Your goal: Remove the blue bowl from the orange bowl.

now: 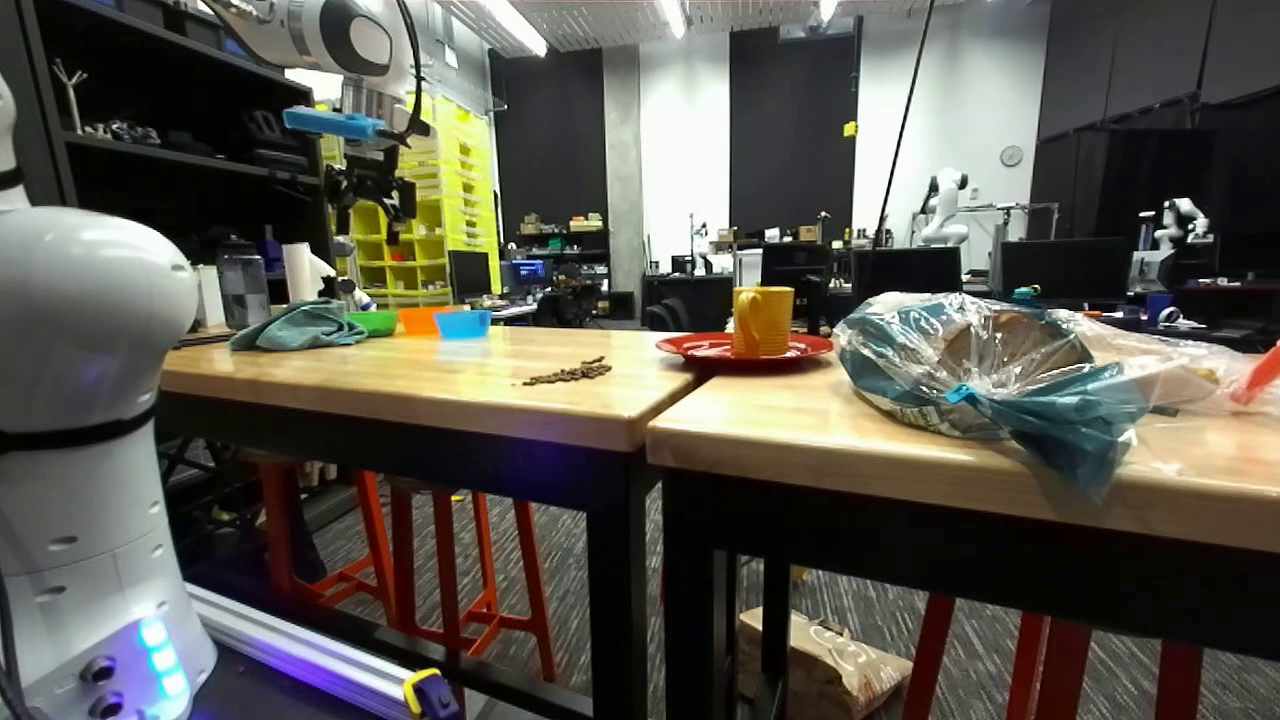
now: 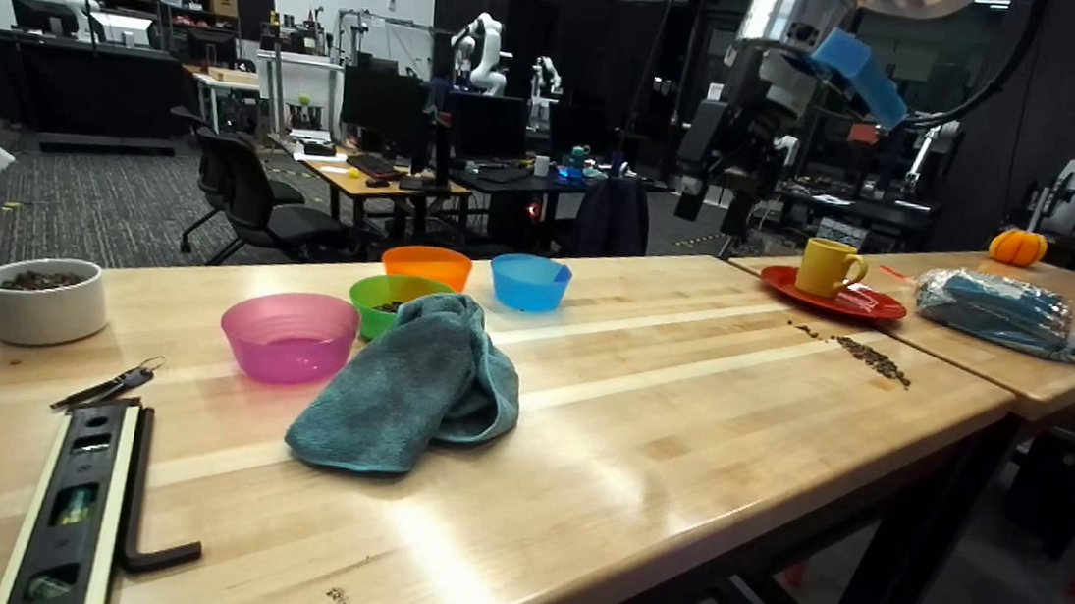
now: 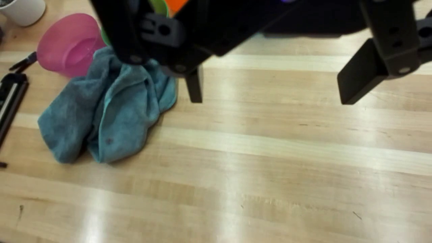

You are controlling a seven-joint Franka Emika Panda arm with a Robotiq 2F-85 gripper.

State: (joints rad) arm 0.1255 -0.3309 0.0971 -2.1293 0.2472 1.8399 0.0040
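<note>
The blue bowl point(image 2: 529, 284) stands upright on the wooden table, also in an exterior view point(image 1: 462, 325). The orange bowl point(image 2: 427, 263) stands beside it with a small gap, and shows in an exterior view point(image 1: 418, 320). The blue bowl is not inside the orange bowl. In the wrist view a sliver of the orange bowl point(image 3: 175, 4) shows at the top; the blue bowl is hidden behind the gripper. My gripper point(image 3: 272, 101) is open and empty, with bare table between its fingers. It hangs high above the table in both exterior views point(image 1: 368, 226) point(image 2: 712, 212).
A green bowl point(image 2: 371, 310) with dark bits, a pink bowl point(image 2: 287, 342) and a teal cloth point(image 2: 410, 393) stand near the bowls. A white bowl point(image 2: 43, 314) and a level point(image 2: 74, 504) are farther left. A yellow mug point(image 2: 827, 268) is on a red plate point(image 2: 877, 305), near scattered brown bits point(image 2: 872, 359).
</note>
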